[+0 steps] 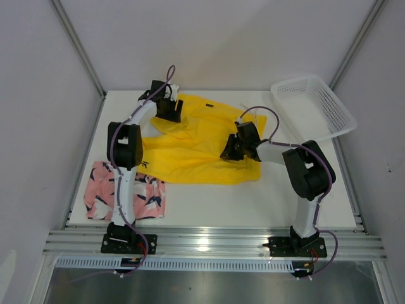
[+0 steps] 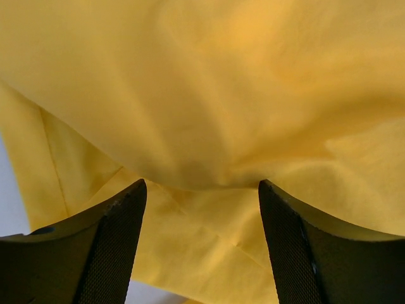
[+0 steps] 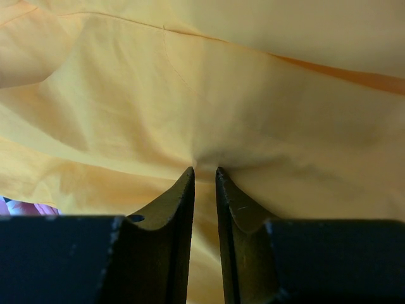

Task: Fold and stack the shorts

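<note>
table [image 1: 253,202]: flat matte white top, with both arms bolted along the near edge

yellow shorts [image 1: 196,149]: plain bright yellow, thin and smooth-looking cloth. They're spread over the middle of the table, reaching toward the far edge. Definitely not lying flat, there are soft ridges and rumples all across. The near hem runs fairly straight. There's a tiny dark mark by the left side, too small to read.

pink shorts [image 1: 150,197]: pink with a navy-and-white leafy print, sitting as a compact, roughly rectangular bundle at the near left corner of the table. The left arm crosses over them. They're just beside the near-left edge of the yellow pair, and honestly I can't tell if the two touch.

left gripper [image 2: 202,190]: over the far left part of the yellow shorts. Its black fingers have a fine cross-hatched grip texture. The jaws are spread wide with nothing clamped, and a soft hump of yellow cloth sits between the tips.

right gripper [image 3: 204,171]: on the right side of the yellow shorts. The dark curved fingers are nearly together, pinching a bit of the yellow fabric, and the cloth puckers into little creases fanning out from the tips.

basket [image 1: 313,104]: white plastic mesh, rectangular with flared sides. It's at the far right corner of the table, set at an angle with part of it past the right edge.
</note>
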